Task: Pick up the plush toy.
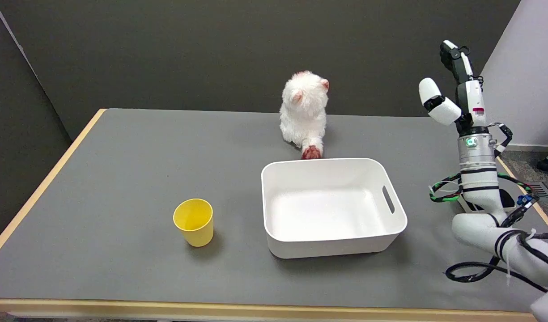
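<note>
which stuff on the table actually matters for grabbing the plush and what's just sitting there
Belongs to the job:
- plush toy, white, sitting at the far side of the table, untouched
- right hand, raised in the air off to the right, holding nothing

Just lying about:
- white bin, nothing in it, right in front of the toy
- yellow cup, upright, left of the bin
</note>
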